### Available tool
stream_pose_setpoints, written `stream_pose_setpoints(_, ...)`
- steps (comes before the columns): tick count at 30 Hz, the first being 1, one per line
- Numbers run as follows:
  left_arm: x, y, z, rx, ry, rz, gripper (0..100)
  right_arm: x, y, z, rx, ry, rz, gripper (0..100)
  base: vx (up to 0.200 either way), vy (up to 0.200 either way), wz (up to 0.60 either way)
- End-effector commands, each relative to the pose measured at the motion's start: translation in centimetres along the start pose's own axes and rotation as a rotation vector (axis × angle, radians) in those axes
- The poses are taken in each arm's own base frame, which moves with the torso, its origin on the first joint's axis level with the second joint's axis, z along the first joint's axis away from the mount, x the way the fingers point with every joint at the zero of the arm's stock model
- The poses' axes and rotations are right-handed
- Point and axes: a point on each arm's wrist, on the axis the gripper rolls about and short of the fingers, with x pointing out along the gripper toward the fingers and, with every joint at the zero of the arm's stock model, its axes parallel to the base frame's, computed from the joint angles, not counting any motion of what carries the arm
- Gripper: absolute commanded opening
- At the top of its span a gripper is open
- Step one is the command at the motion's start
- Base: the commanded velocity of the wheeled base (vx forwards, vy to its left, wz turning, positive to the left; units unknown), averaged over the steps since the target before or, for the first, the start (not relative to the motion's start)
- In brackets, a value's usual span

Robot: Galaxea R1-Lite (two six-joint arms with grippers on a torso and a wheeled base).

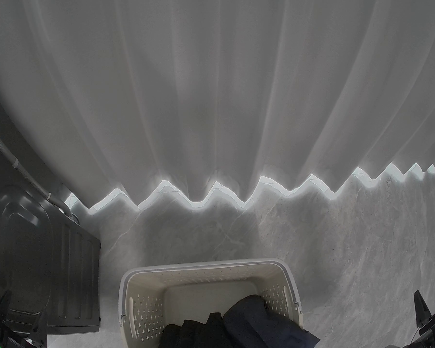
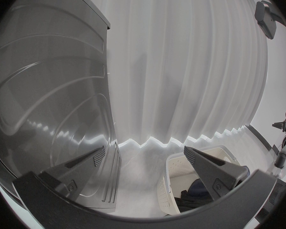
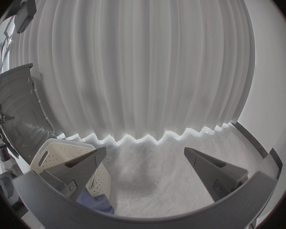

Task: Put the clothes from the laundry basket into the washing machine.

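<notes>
Currently the left end effector [image 2: 144, 150] and right end effector [image 3: 143, 150] both hang empty, fingers apart, flanking the basket [image 1: 203, 266]. Dark clothes [image 1: 256, 322] heap inside — one spills over the rim and might snag, dragging the basket — while the washing machine [image 1: 34, 257] crowds the left arm.

Light is diffused through the curtain [image 1: 217, 73]; a bright strip is seen under its hem. Soft shadow is cast on the floor [image 1: 372, 247]. Wrist views are fisheye-warped, corners blacked out.
</notes>
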Motion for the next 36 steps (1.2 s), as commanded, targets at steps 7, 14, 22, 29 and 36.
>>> stream_pose_setpoints(7,0.01,0.03,-0.48,-0.001,0.001,0.0,100,0.02,0.0,-0.52,-0.001,0.003,0.0,100,0.0,0.0,0.0)
stream_pose_setpoints(14,0.01,0.03,-0.48,-0.001,0.001,0.0,100,0.02,0.0,-0.52,-0.001,0.003,0.0,100,0.0,0.0,0.0)
stream_pose_setpoints(22,0.01,0.03,-0.48,-0.001,0.001,0.0,100,0.0,0.0,-0.53,-0.001,0.001,0.0,100,-0.125,0.0,0.0)
stream_pose_setpoints(29,0.01,0.03,-0.48,-0.001,0.001,0.0,100,0.02,0.0,-0.52,-0.001,0.003,0.0,100,-0.2,0.0,0.0)
stream_pose_setpoints(36,0.01,0.03,-0.48,-0.001,0.001,0.0,100,0.02,0.0,-0.52,-0.001,0.003,0.0,100,-0.2,0.0,0.0)
